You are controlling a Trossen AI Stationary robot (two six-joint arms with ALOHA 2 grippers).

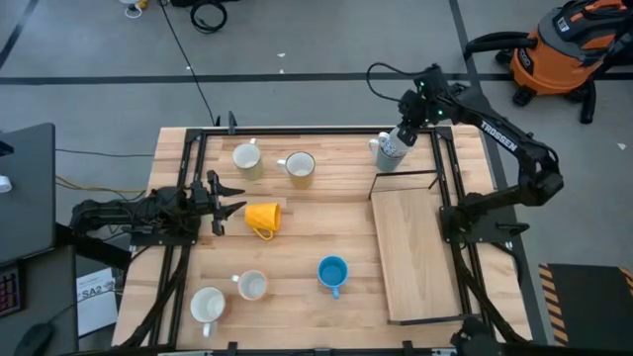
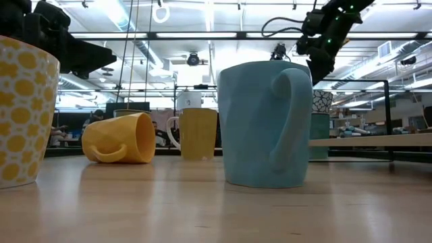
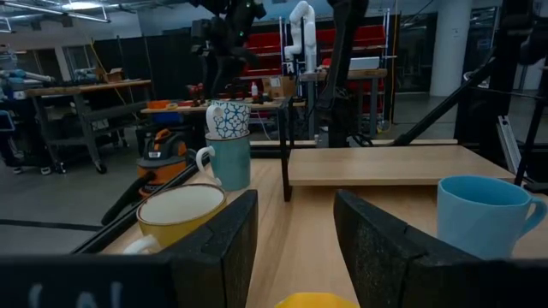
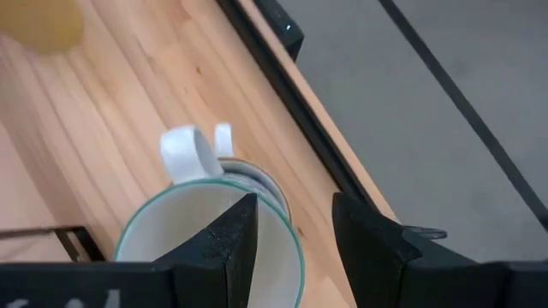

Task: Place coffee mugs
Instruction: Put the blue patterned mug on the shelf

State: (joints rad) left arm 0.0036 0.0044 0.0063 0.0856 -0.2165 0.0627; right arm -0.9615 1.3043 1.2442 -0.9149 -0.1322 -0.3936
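Eight mugs: on table (image 1: 297, 247).
Right jaws (image 1: 394, 148): spread around rim of stacked mug (image 1: 388, 153), one finger inside.
Left jaws (image 1: 229, 205): released, yellow mug (image 1: 262, 218) tipped just ahead.

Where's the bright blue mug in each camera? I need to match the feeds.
High view: blue mug at lower centre, just left of the raised wooden board.
Low view: large, centre foreground, handle facing the camera.
Left wrist view: right edge.
Right wrist view: not in it.
Shared landmark: the raised wooden board, also visible in the left wrist view.
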